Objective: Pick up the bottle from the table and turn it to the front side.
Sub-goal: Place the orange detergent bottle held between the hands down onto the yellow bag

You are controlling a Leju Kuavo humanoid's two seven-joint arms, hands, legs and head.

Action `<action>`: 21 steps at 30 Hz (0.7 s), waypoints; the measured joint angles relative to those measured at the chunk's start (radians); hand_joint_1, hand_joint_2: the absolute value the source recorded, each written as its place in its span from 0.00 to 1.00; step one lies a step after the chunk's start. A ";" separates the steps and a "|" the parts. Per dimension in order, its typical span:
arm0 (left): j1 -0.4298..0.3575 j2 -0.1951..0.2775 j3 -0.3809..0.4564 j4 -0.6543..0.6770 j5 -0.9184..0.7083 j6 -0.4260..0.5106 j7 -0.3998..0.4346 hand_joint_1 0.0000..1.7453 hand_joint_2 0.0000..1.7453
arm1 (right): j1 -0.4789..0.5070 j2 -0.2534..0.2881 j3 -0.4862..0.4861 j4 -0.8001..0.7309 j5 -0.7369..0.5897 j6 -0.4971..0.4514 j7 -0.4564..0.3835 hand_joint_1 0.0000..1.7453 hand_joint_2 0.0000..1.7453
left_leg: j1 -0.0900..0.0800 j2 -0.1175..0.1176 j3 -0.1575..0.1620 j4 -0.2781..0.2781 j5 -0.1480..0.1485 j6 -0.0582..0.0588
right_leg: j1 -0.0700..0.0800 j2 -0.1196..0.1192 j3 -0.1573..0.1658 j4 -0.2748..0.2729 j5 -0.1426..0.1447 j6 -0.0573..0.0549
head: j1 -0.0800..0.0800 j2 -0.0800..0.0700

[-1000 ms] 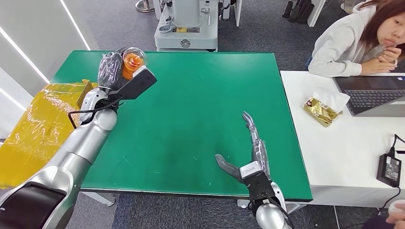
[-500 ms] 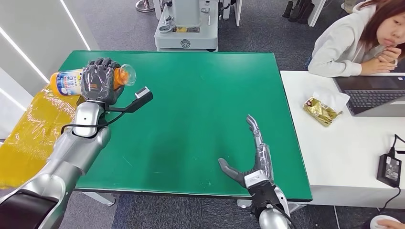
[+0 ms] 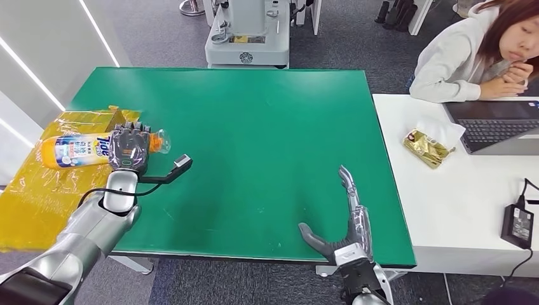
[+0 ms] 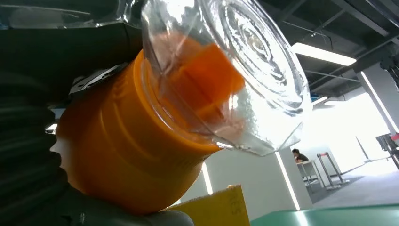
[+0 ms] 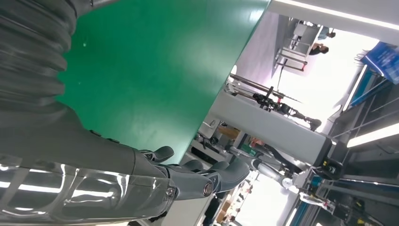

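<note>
One detergent bottle (image 3: 82, 149) in the head view, lying on its side in the left hand (image 3: 129, 147) over the left edge of the green table (image 3: 254, 127), just above crinkled yellow wrapping (image 3: 38, 190). Orange body with a white-and-blue label turned upward, clear cap (image 3: 158, 142) pointing toward the table's middle. Fingers wrapped around the neck end, close behind the cap. Right hand (image 3: 346, 219) spread flat and holding nothing, near the table's front edge, well apart from the bottle. On the adjoining white desk (image 3: 445, 210): a gold snack packet (image 3: 429, 147), a laptop (image 3: 492, 130), a person seated behind.

Left wrist view: orange collar (image 4: 117, 141) and clear ribbed cap (image 4: 244, 66) seen close up, dark fingers (image 4: 61, 52) pressed against the collar. Hard, glossy plastic, probably slippery; likely stiff enough to take a firm squeeze. Fill level not visible through the opaque body, so weight uncertain; a grip this far toward the neck probably leaves the long body levering downward. A hold nearer mid-body judged steadier for turning. Cap closed over an orange spout.

Right wrist view: right hand (image 5: 155, 179) with fingers extended together beyond the table edge, gripping nothing.
</note>
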 joint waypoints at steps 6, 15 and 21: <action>0.006 0.001 -0.020 0.036 0.001 -0.125 0.011 1.00 1.00 | 0.032 0.000 -0.027 -0.030 0.019 0.010 0.012 0.00 1.00 | 0.000 0.000 0.000 0.000 0.000 0.000 | 0.000 0.000 0.000 0.000 0.000 0.000 | 0.000 0.000; 0.043 0.014 -0.033 0.084 0.003 -0.202 -0.057 1.00 1.00 | 0.079 0.000 -0.062 -0.056 0.010 0.030 0.006 0.00 1.00 | 0.000 0.000 0.000 0.000 0.000 0.000 | 0.000 0.000 -0.001 0.000 0.000 0.000 | 0.000 0.000; 0.050 0.029 -0.033 0.101 0.005 -0.229 -0.077 1.00 1.00 | 0.097 0.000 -0.068 -0.071 0.006 0.032 0.013 0.00 1.00 | 0.000 0.000 0.000 0.000 0.000 0.000 | 0.000 0.000 0.000 0.000 0.000 0.000 | 0.000 0.000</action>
